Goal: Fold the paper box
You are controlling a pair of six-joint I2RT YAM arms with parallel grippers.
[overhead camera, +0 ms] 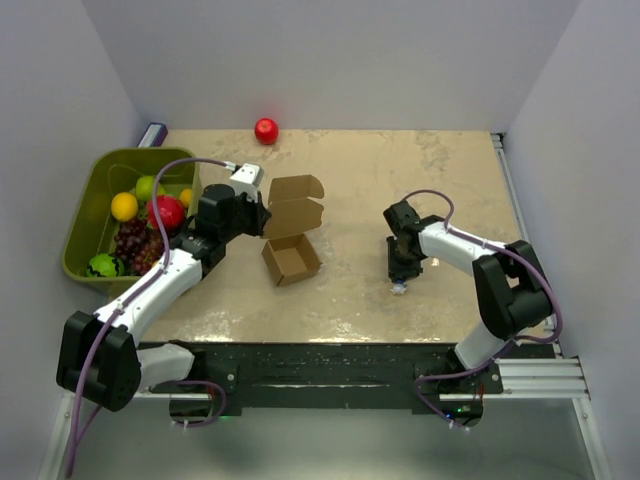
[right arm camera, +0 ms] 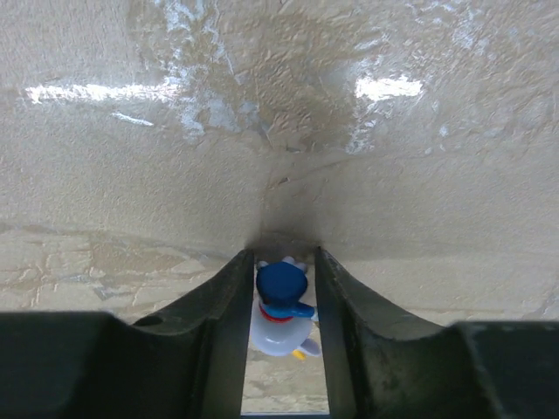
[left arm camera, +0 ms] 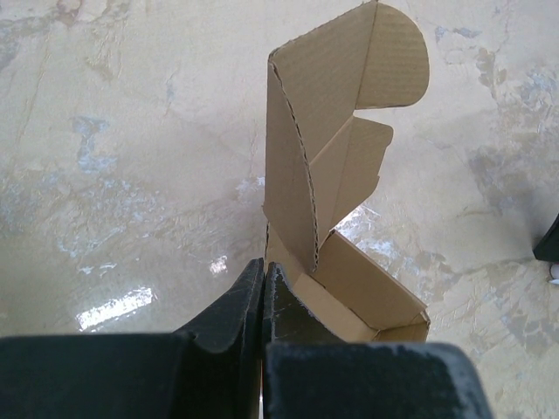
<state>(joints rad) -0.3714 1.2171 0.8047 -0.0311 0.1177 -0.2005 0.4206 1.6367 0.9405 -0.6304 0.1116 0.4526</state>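
Progress: the paper box [overhead camera: 292,238] sits mid-bench, a little left of centre, just in front of my left arm [overhead camera: 170,275]. The lower half already reads as a shallow tray with its walls up. The lid panel is not closed; it stands up and leans away from the tray, and its rounded side flaps splay outward. I judge the job better than half done. What's left is to bring the lid down over the tray and tuck the flaps and front lip inside.

Left jaws: clenched, fingertips [left arm camera: 249,288] pressed together at the box's left rear corner, where lid meets tray. In the left wrist view a cardboard panel of the paper box [left arm camera: 336,157] runs straight down into the tips. I take it they are pinching that thin edge, though the contact itself is hidden. The lid rises directly ahead of the jaws, and the tray opening lies just right of them.

Right jaws: well apart from the box, low over the bench [overhead camera: 400,180] on the right side. They straddle a small toy figure [right arm camera: 281,301] with a blue hat. It fills most of the gap; I cannot tell whether it is clamped or merely bracketed.

Green bin [overhead camera: 80,235] of fruit sits far left, not involved.
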